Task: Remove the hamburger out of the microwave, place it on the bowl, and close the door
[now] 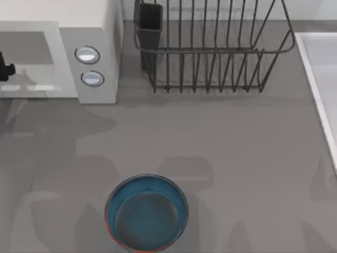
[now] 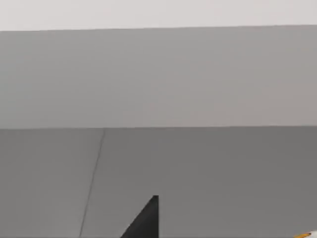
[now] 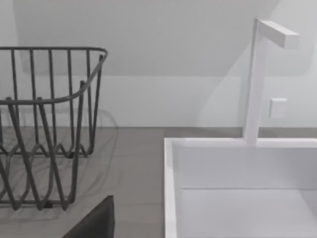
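Observation:
The white microwave (image 1: 97, 31) stands at the table's back left, with two round buttons (image 1: 87, 55) on its panel. Its open cavity lies left of that panel. A dark part of my left arm (image 1: 5, 68) shows against it at the left edge. In the left wrist view, one dark finger (image 2: 146, 222) points into the grey microwave interior (image 2: 198, 168). An orange-yellow sliver of the hamburger (image 2: 304, 235) peeks in at the corner. The blue bowl (image 1: 146, 213) sits empty at the front. One right finger (image 3: 94, 224) hangs near the sink.
A dark wire dish rack (image 1: 210, 52) with a cup holder (image 1: 150, 23) stands at the back, right of the microwave. A white sink (image 1: 322, 89) with a faucet (image 3: 257, 74) fills the right side. Open grey tabletop lies between the bowl and the rack.

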Motion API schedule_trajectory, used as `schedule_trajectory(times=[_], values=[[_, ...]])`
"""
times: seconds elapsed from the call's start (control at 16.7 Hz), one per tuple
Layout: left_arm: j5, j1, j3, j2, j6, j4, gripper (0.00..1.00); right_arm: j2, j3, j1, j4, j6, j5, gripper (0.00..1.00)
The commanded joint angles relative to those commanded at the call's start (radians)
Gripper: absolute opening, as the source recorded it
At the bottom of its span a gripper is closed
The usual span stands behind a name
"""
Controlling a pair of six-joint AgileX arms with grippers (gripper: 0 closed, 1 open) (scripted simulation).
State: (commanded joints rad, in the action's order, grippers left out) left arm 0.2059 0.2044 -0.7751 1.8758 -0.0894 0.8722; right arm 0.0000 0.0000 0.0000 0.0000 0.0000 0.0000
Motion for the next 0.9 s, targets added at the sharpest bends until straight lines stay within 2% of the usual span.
schedule_trajectory(times=[0.24,0.42,0.6,0.9], values=[[0.001,-0.002,0.003,0.003,-0.003,0.001,0.0,0.0,0.0,0.0,0.0,0.0,0.0,1.0],[0.042,-0.04,0.005,-0.005,-0.063,-0.062,0.0,0.0,0.0,0.0,0.0,0.0,0.0,1.0],[0.132,-0.123,0.011,-0.027,-0.195,-0.217,0.0,0.0,0.0,0.0,0.0,0.0,0.0,1.0],[0.336,-0.317,0.037,-0.105,-0.495,-0.612,0.0,0.0,0.0,0.0,0.0,0.0,0.0,1.0]])
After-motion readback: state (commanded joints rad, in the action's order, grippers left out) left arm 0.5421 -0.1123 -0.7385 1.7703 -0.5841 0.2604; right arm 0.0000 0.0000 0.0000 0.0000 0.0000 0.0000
